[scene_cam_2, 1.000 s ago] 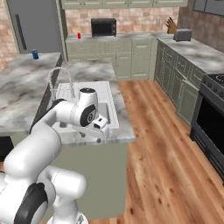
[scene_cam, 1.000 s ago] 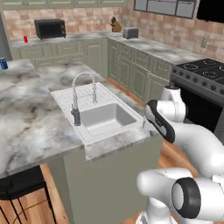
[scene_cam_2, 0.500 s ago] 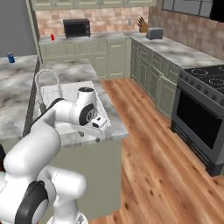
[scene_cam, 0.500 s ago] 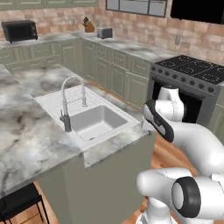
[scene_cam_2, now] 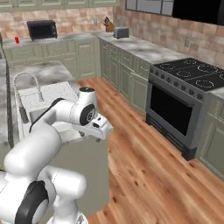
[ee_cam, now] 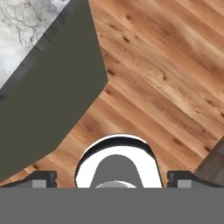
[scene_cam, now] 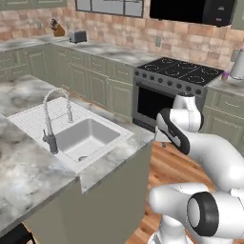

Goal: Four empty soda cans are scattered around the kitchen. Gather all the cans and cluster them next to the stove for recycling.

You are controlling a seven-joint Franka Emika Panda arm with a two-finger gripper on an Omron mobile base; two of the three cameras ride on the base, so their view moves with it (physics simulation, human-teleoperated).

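The stove [scene_cam: 182,72] stands against the far wall, with a black glass top, ring burners and a dark oven door; it is also at the right in the right base view [scene_cam_2: 189,78]. A small purplish-pink soda can [scene_cam: 225,75] sits on the counter just right of the stove. A red soda can [scene_cam_2: 17,40] stands on the far back counter. My gripper [scene_cam_2: 104,128] hangs folded close to the arm beside the island corner, open and empty. In the hand view the gripper [ee_cam: 113,178] points down at the wood floor, its fingertips [ee_cam: 42,177] wide apart.
The marble island with sink [scene_cam: 83,138] and faucet [scene_cam: 50,119] is at my left. A black microwave [scene_cam_2: 41,29], a toaster [scene_cam_2: 121,32] and a knife block [scene_cam_2: 109,26] sit on the back counters. A tall pale object [scene_cam: 237,64] stands by the purplish can. Wood floor [scene_cam_2: 144,175] lies between island and stove.
The whole picture has swung: the base has turned toward the stove, which now sits centre-right. The arm keeps the same folded pose and the gripper stays open.
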